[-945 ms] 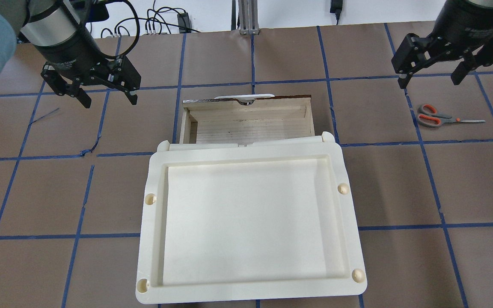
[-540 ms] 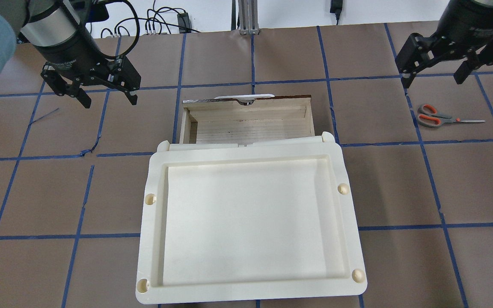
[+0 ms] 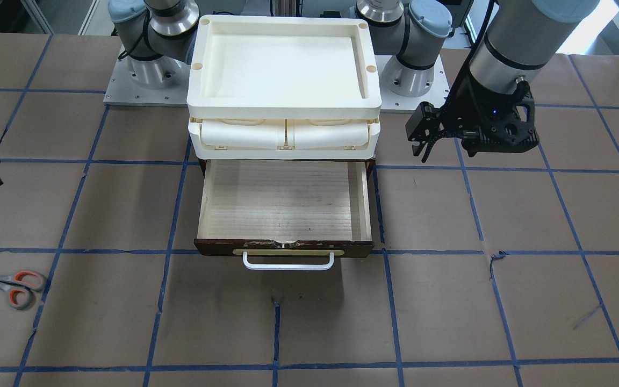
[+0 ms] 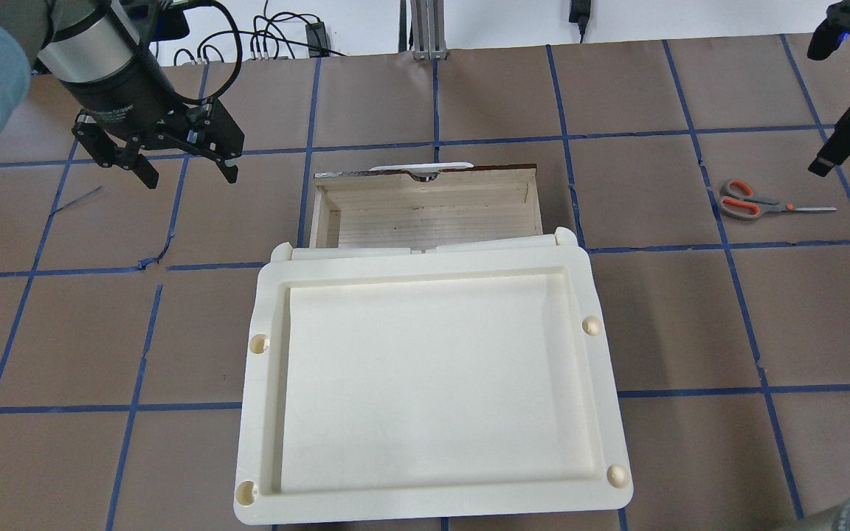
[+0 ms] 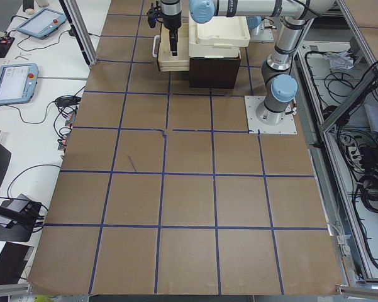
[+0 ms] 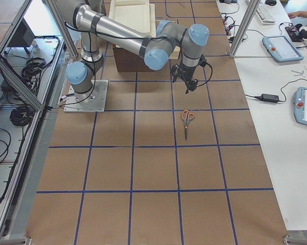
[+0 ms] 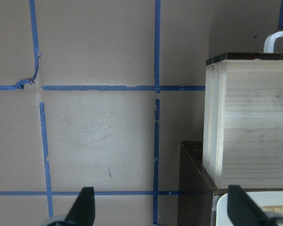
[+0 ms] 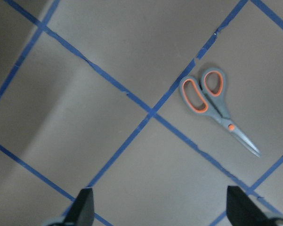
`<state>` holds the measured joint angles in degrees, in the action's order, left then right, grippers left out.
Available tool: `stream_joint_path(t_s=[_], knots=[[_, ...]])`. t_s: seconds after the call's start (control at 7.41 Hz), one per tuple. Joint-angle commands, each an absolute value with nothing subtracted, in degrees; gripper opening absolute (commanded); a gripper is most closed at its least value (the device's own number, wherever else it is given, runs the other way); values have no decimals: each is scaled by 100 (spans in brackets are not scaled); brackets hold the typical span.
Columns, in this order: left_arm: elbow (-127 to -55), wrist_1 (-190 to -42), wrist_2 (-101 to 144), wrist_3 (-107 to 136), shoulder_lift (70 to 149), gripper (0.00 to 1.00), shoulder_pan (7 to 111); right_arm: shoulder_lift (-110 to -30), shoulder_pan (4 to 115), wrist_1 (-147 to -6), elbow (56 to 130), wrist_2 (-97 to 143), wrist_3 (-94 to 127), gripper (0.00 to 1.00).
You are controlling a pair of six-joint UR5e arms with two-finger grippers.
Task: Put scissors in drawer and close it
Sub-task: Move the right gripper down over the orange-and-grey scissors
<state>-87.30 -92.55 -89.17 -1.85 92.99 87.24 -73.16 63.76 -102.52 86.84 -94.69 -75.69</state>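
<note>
The scissors [image 4: 753, 200], grey handles with orange-lined loops, lie flat on the table to the right of the drawer; they also show in the front view [image 3: 11, 285] and the right wrist view [image 8: 212, 96]. The drawer [image 4: 432, 217] is pulled open and empty, its pale wood floor bare [image 3: 285, 199]. My right gripper [image 8: 161, 209] is open and empty, hovering above the table close to the scissors; only one finger [image 4: 831, 155] shows at the overhead view's right edge. My left gripper [image 4: 190, 177] is open and empty, left of the drawer.
A cream plastic tray unit [image 4: 602, 369] sits on the dark cabinet above the drawer. The drawer's white bar handle [image 3: 288, 266] faces away from me. Blue tape lines grid the brown table. Cables lie at the far edge.
My right gripper has swung to the right and turned, now mostly past the overhead view's right edge beyond the scissors. The left gripper, the scissors and the drawer have not moved.
</note>
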Motion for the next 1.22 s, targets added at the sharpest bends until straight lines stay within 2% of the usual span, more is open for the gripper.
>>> stream_joint_path(t_s=[0.0,0.41,1.08], knots=[[-8728,-9255,-8912,-185,9299,100,8719,-6927,6075,-11721,9296,-9406,-8883,100],[-8736,-9255,-8921,-185,9299,100,8719,-6313,5555,-12530,9650,-8448,-10871,100],[-8728,-9264,-8938,-185,9281,100,8719,-5968,5625,-12893,9695,-8543,-11065,99]])
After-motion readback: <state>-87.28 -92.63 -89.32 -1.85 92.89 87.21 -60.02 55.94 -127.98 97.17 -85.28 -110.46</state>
